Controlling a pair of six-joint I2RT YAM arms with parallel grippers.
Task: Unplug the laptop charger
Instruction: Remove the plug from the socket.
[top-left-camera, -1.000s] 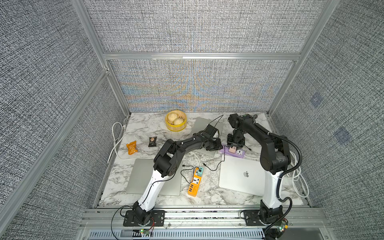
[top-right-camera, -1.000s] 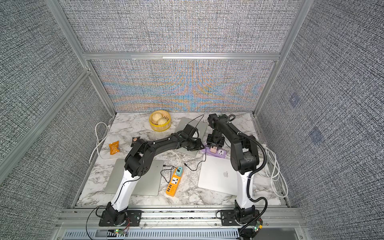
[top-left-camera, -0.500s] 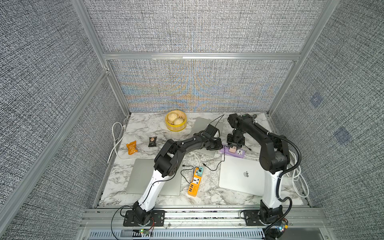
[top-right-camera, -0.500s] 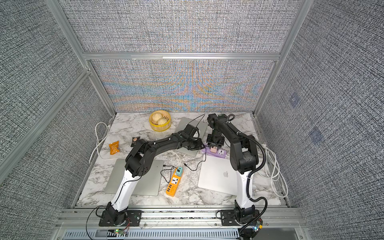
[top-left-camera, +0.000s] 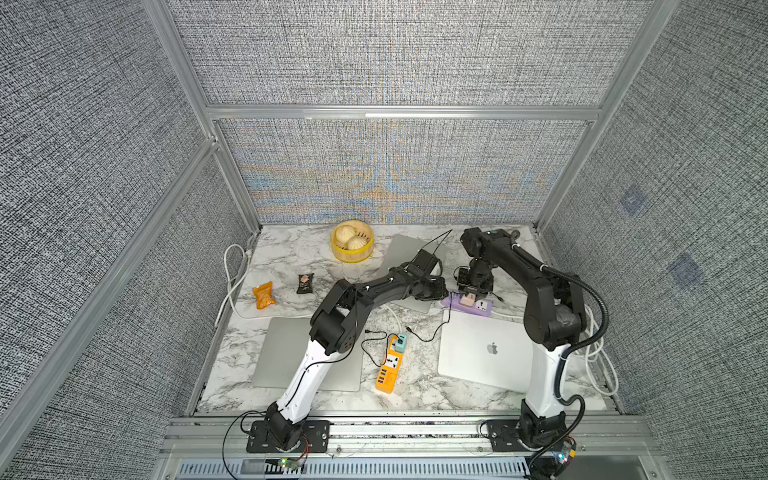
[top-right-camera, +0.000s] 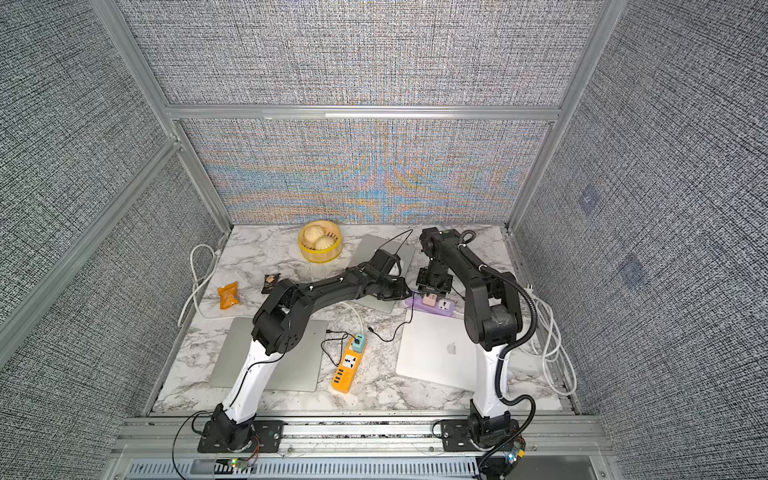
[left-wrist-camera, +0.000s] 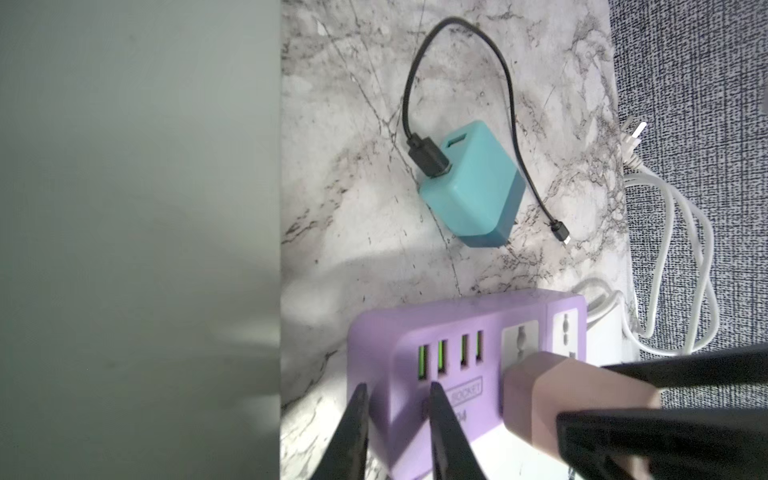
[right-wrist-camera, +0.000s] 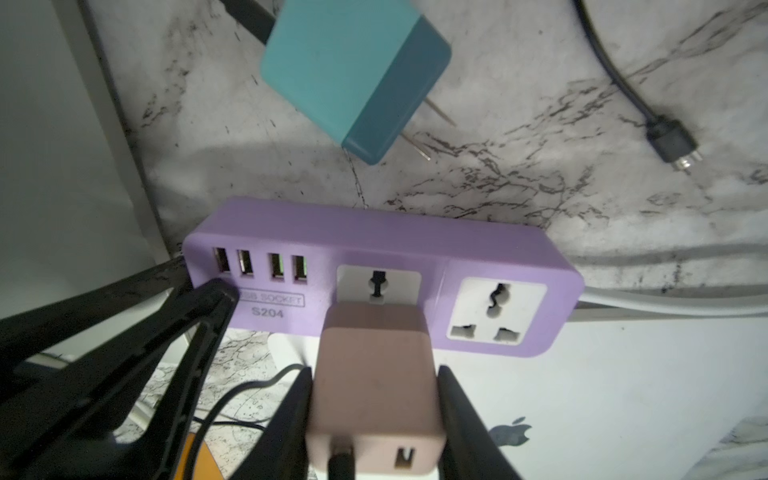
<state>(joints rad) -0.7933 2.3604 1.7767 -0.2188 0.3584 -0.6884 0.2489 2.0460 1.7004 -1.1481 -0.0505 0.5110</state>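
Observation:
The laptop charger (right-wrist-camera: 374, 374) is a pink block plugged into the purple power strip (right-wrist-camera: 374, 232) and has a black cable at its rear. My right gripper (right-wrist-camera: 374, 372) is shut on it, one finger pressed against each side. My left gripper (left-wrist-camera: 397, 388) is partly open at the USB end of the power strip (left-wrist-camera: 457, 316), beside the charger (left-wrist-camera: 561, 395). In both top views the two grippers meet over the strip (top-left-camera: 482, 307) (top-right-camera: 446, 307) at the middle back of the table. The charger's prongs are hidden in the socket.
An unplugged teal adapter (left-wrist-camera: 469, 187) with a black cable lies just behind the strip. A closed silver laptop (top-left-camera: 486, 349) is right in front of it. An orange power strip (top-left-camera: 390, 365), another laptop (top-left-camera: 299, 353), a yellow bun basket (top-left-camera: 352, 241) and white cables (top-left-camera: 598, 357) are around.
My right gripper's jaws have narrowed onto the pink charger. Both arms and the power strip stay where they were.

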